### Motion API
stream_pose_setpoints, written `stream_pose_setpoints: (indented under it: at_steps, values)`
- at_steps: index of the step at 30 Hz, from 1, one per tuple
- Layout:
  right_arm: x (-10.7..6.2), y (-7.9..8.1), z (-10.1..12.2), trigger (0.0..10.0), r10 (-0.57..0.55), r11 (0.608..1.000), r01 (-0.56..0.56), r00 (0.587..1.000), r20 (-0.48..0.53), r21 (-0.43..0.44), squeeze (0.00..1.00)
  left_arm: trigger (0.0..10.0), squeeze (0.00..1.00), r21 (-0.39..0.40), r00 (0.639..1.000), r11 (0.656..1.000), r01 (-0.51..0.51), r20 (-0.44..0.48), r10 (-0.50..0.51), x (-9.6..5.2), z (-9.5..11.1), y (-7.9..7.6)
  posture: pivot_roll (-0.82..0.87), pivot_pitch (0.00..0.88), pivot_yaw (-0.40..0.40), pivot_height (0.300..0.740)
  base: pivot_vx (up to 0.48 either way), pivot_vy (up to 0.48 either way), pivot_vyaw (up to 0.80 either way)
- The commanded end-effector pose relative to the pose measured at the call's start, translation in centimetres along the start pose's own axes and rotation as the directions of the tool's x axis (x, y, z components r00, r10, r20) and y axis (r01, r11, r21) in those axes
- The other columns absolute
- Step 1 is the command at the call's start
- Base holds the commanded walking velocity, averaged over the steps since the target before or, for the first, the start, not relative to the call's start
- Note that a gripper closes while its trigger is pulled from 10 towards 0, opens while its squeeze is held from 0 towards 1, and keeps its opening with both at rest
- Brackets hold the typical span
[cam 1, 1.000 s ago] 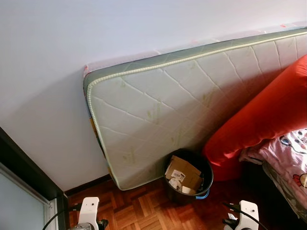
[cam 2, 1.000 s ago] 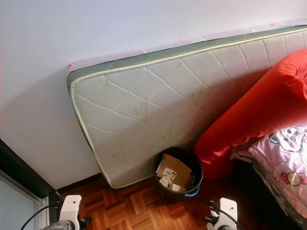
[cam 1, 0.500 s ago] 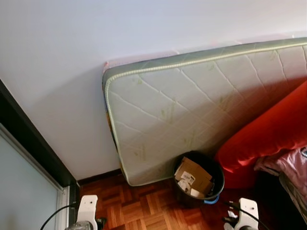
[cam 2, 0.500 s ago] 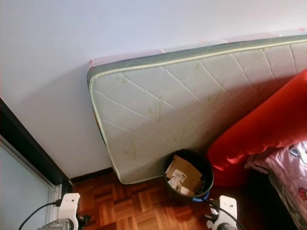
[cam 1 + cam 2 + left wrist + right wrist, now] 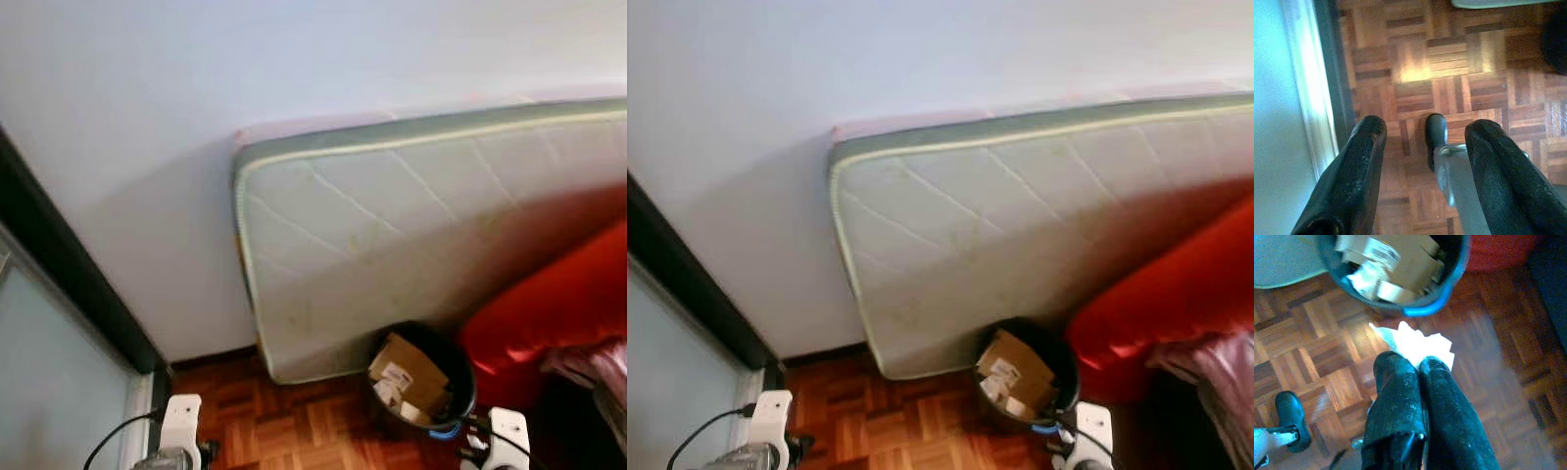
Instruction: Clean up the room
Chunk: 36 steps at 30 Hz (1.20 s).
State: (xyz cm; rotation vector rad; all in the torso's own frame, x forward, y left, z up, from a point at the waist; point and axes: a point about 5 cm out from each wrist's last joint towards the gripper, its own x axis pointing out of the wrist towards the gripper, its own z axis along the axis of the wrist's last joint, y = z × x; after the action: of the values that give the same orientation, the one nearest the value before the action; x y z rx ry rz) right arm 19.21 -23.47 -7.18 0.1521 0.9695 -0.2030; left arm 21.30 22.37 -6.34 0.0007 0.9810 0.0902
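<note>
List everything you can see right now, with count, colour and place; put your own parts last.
Quilted pale green mattress: one, standing on edge, leaning on the white wall.
Round black waste bin: one, on the floor at the mattress's foot, holding brown cardboard pieces.
Red cushion: one, beside the bin, against the mattress.
Pink patterned bedding: one, below the cushion.
Crumpled white paper: one, pinched in the right pincer, beside the bin's rim.
Brown parquet floor: underfoot.
Dark door frame: one, left of the wall.
Left pincer: black, open, over floor.
Right pincer: black, shut on the paper.
</note>
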Motion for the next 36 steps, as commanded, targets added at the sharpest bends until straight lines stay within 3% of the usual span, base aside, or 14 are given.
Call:
stream_pose_setpoints:
  at_steps: [1, 12, 16, 36]
  values:
    - [-0.06, -0.17, -0.33, 10.0, -0.002, 1.0, 0.002, 1.0, -0.003, 0.013, 0.0, 10.0, 0.0, -0.009, 1.0, 1.0, -0.004, -0.013, 0.004, -0.02, -0.27, 0.08, -0.06, 0.0, -0.012, 0.74, 0.319, 0.0, 0.0]
    - [-0.08, -0.27, -0.3, 10.0, -0.018, 1.0, 0.018, 1.0, 0.013, 0.023, 0.0, 10.0, 0.0, -0.008, 1.0, 1.0, -0.003, -0.014, 0.003, -0.02, -0.35, 0.07, -0.06, 0.0, -0.011, 0.74, 0.321, 0.0, 0.0]
    - [-0.1, -0.4, -0.41, 10.0, -0.051, 0.996, 0.049, 0.998, 0.023, 0.074, 0.0, 10.0, 0.0, -0.004, 1.0, 1.0, -0.001, -0.013, 0.001, -0.03, -0.39, 0.07, -0.06, 0.0, -0.01, 0.74, 0.314, 0.0, 0.0]
    - [-0.1, -0.34, -0.48, 10.0, -0.05, 0.996, 0.047, 0.998, 0.028, 0.075, 0.0, 10.0, 0.0, 0.01, 1.0, 1.0, -0.002, -0.007, 0.002, -0.04, -0.4, 0.14, -0.06, 0.0, -0.006, 0.74, 0.028, 0.0, -0.67]
